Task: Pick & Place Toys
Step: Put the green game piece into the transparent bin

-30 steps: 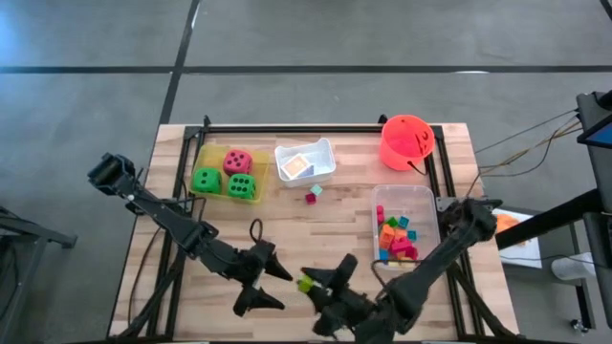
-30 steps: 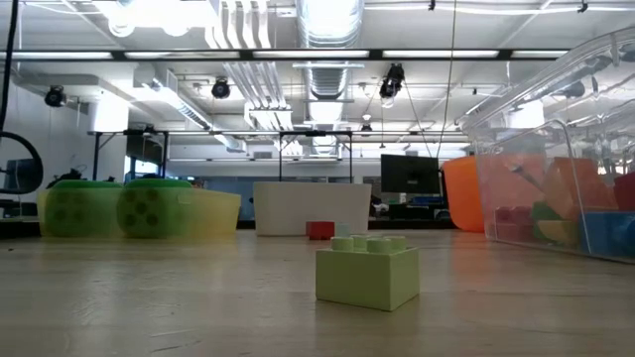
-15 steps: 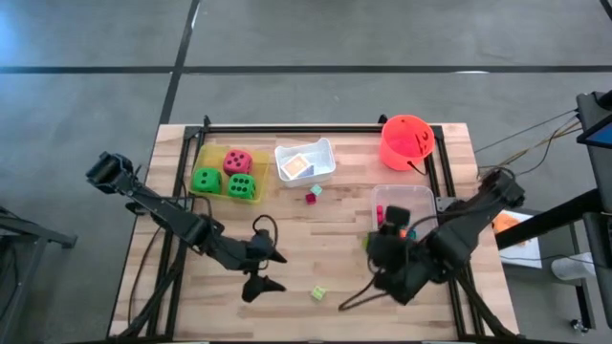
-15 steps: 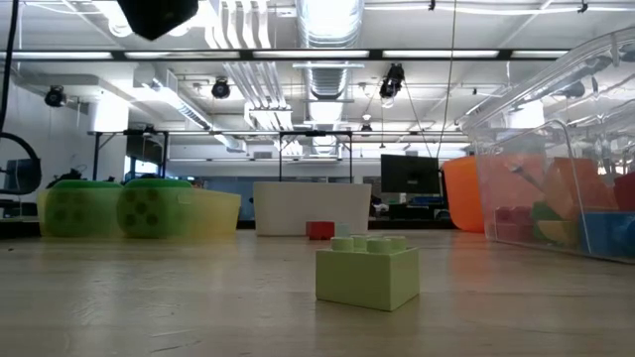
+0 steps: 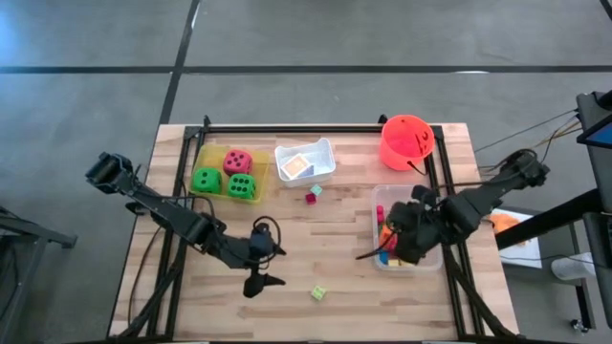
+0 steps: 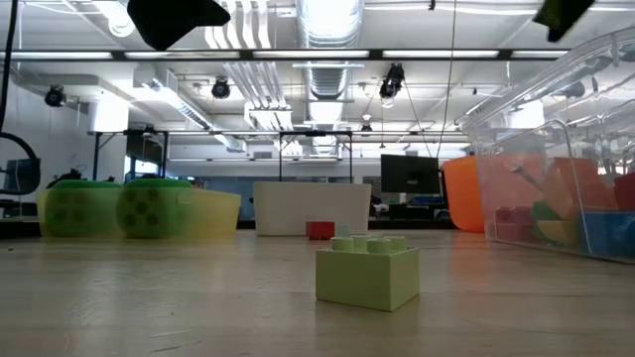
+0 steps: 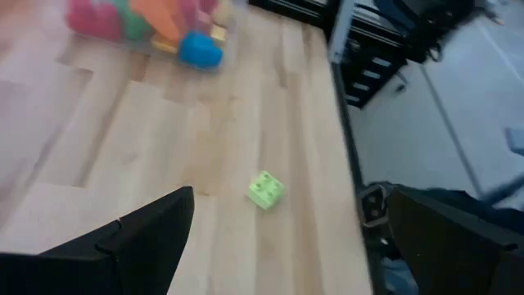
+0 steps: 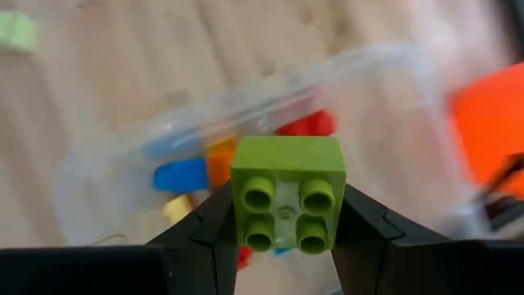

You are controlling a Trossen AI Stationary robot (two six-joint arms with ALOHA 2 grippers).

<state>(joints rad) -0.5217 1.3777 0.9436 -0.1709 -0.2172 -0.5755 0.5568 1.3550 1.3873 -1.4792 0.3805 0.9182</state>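
Note:
My right gripper (image 5: 384, 241) is shut on a lime-green four-stud brick (image 8: 286, 192) over the near left part of the clear tray (image 5: 426, 203), which holds several coloured bricks (image 5: 394, 229). My left gripper (image 5: 272, 267) is open and empty above the table's near middle. A pale green brick (image 5: 318, 292) rests on its base on the table to the right of it; it also shows in the low view (image 6: 367, 276) and the left wrist view (image 7: 265, 189). Three dice (image 5: 228, 173) lie in the yellow tray (image 5: 203, 153). My right gripper pinches the lime-green brick by two opposite side faces (image 8: 237, 205), one finger (image 8: 205, 233) on each side. The studded top faces the wrist camera. The brick is lifted clear, above the clear tray (image 8: 123, 164).
A white tray (image 5: 325, 151) with a card stands at the far middle, the orange-red bucket (image 5: 406, 140) at the far right. Two small bricks (image 5: 313, 194) lie on the table near the white tray. Bare wood shows between the trays and the near edge.
My right gripper has gone from the table's near edge down and toward the far right, to above the clear tray, carrying the lime-green brick and turning as it went. My left gripper has shifted slightly toward the far edge. The pale green brick has stayed in place.

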